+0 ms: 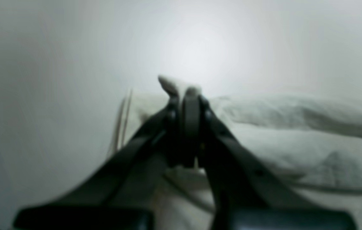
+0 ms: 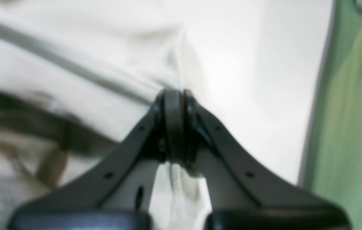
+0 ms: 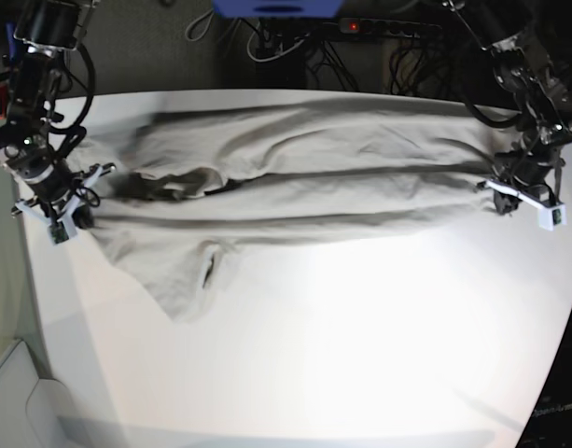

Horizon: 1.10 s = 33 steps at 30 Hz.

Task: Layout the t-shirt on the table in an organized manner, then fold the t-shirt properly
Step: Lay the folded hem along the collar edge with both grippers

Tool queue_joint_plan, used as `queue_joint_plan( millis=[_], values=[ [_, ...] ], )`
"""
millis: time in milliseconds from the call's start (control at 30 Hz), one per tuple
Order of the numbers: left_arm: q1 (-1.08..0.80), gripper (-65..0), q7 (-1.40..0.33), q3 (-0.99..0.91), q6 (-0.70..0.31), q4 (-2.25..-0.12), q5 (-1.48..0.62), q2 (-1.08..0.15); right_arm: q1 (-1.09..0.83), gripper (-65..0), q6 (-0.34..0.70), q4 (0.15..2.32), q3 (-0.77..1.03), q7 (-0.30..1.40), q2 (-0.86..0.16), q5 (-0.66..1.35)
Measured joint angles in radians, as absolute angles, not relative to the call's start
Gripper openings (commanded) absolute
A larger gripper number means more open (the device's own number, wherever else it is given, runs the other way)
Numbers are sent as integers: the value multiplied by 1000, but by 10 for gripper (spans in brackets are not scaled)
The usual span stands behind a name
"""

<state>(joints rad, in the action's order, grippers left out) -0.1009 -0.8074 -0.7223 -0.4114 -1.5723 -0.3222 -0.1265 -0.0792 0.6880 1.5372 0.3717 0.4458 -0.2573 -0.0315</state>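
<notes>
Both grippers are pinched tight on cloth: left gripper [image 1: 189,95] and right gripper [image 2: 174,95] each clamp an end of the t-shirt [image 3: 295,187], stretched lengthwise between them across the table [image 3: 360,355] (far half); neither arm is nearer.

— What lies past the far edge?

— A black power strip [image 3: 383,27] with a red light at its left end, and a tangle of dark cables [image 3: 286,42] on the floor just left of it.

— Anything else back there?

— A blue object [image 3: 276,7] at the top edge, cut off by the frame. In the right wrist view, a blurred green area [image 2: 353,111] fills the right side.
</notes>
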Motion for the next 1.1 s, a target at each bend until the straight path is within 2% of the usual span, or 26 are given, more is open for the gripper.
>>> queue_joint_plan(
  millis=[200, 533, 933, 1000, 1100],
  values=[
    [-134, -648, -845, -722, -411, -1612, -318, -136, -75, -650, 688, 1551, 373, 433, -258, -29],
    [-141, -649, -849, -720, -411, -1489, -319, -184, -78, -650, 688, 1546, 373, 435, -258, -30],
    [-153, -642, -849, -715, -411, -1479, -318, -186, -78, -650, 688, 1544, 373, 435, -258, -30],
    [-153, -610, -849, -715, -411, -1479, -318, -186, -78, -650, 688, 1544, 373, 435, -258, -30],
    [-156, -516, -849, -715, -411, -1479, -318, -186, -83, -650, 688, 1549, 372, 434, -259, -30]
  ],
)
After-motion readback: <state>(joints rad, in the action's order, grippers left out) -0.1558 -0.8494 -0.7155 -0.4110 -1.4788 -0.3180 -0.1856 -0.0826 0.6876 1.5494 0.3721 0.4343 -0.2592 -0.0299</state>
